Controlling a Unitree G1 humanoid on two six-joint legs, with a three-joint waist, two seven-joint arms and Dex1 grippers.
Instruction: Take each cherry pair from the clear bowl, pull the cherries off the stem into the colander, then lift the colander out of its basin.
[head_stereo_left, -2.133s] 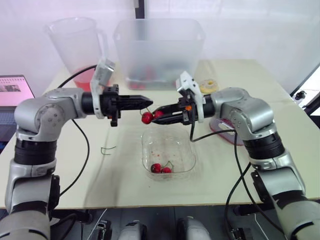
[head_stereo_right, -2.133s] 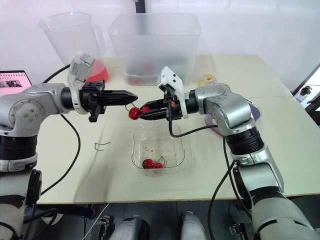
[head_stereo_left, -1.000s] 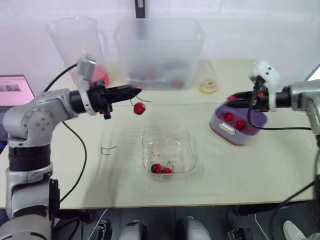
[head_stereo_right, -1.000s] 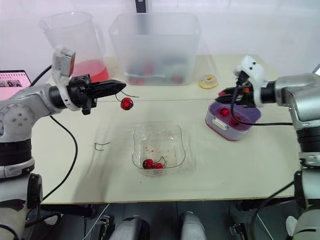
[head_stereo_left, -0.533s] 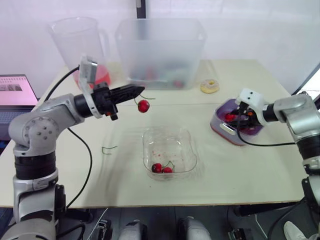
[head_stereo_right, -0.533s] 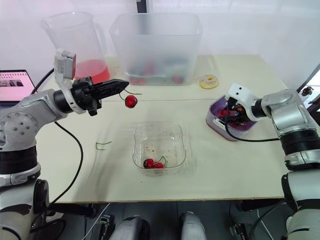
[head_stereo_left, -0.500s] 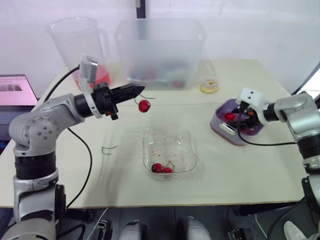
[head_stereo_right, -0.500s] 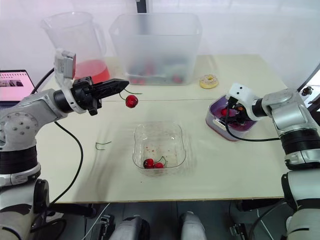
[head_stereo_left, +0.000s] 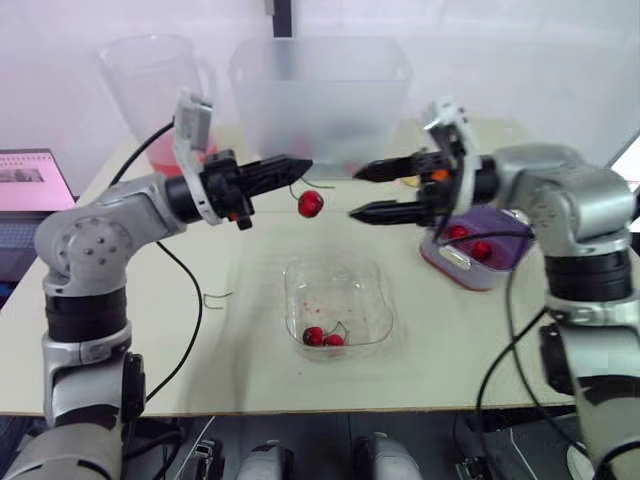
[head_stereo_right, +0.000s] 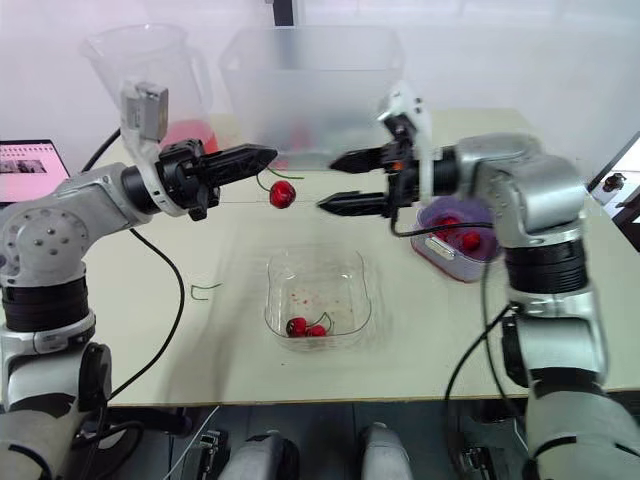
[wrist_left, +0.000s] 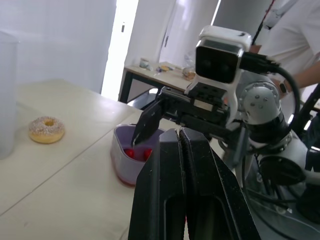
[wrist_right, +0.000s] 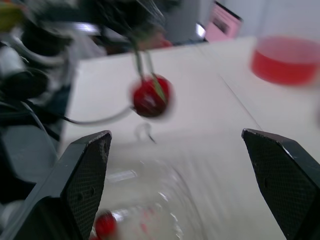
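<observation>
My left gripper (head_stereo_left: 300, 166) is shut on a green stem, and a single red cherry (head_stereo_left: 310, 204) hangs from it above the table. My right gripper (head_stereo_left: 362, 192) is open, its two fingers spread just to the right of that cherry and not touching it. In the right wrist view the cherry (wrist_right: 150, 97) hangs between the wide-apart fingers (wrist_right: 85, 175). Below sits the clear bowl (head_stereo_left: 350, 290) holding one cherry pair (head_stereo_left: 322, 337). The purple colander in its basin (head_stereo_left: 447, 259), at the right, holds a few cherries (head_stereo_left: 468, 240).
A large translucent tub (head_stereo_left: 320, 100) and a pitcher with red liquid (head_stereo_left: 160, 90) stand at the back. A loose stem (head_stereo_left: 215, 298) lies left of the bowl. A laptop (head_stereo_left: 30, 190) sits at the far left. A doughnut (wrist_left: 46, 129) lies near the colander.
My right gripper opened over the purple colander, then swung left to the middle and now stands open beside the hanging cherry. The left gripper carried the cherry slightly right.
</observation>
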